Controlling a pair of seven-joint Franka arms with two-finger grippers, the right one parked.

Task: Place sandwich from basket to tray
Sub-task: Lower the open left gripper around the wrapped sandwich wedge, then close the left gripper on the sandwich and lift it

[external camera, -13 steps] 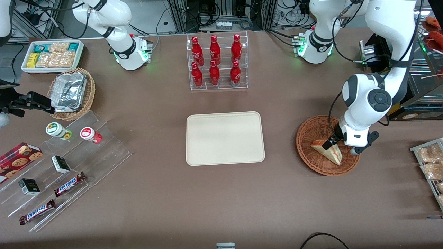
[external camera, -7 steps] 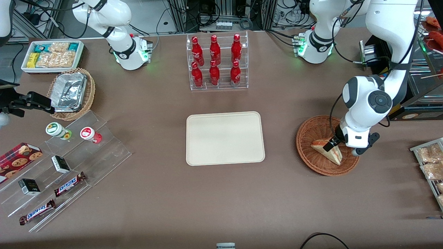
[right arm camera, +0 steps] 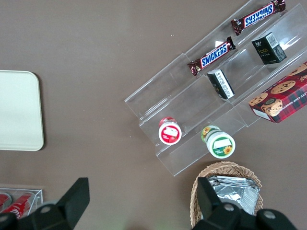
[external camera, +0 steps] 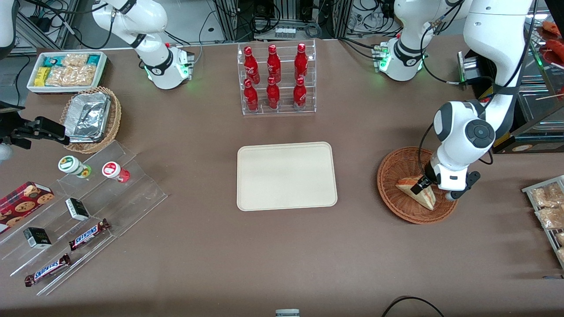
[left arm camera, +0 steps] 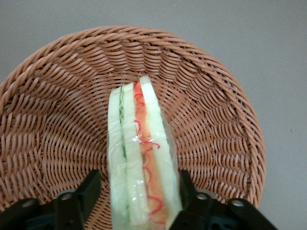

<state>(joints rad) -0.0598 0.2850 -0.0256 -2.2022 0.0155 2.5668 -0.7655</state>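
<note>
reddish-brown woven basket (left arm camera: 211, 105); pale sandwich (left arm camera: 141, 163), red, green stripes; cream tray (external camera: 286, 176).

Gripper (external camera: 422, 185) low inside the basket (external camera: 390, 176), one finger (left arm camera: 88, 189) on each side of the sandwich (left arm camera: 141, 163), basket wall ringing it all round. Open brown table (external camera: 357, 145) between basket and tray (external camera: 286, 176), nothing standing on that stretch; tray surface bare. Bottle rack (external camera: 276, 79) stands farther from the front camera than the tray, well apart from the straight line between basket and tray.
</note>
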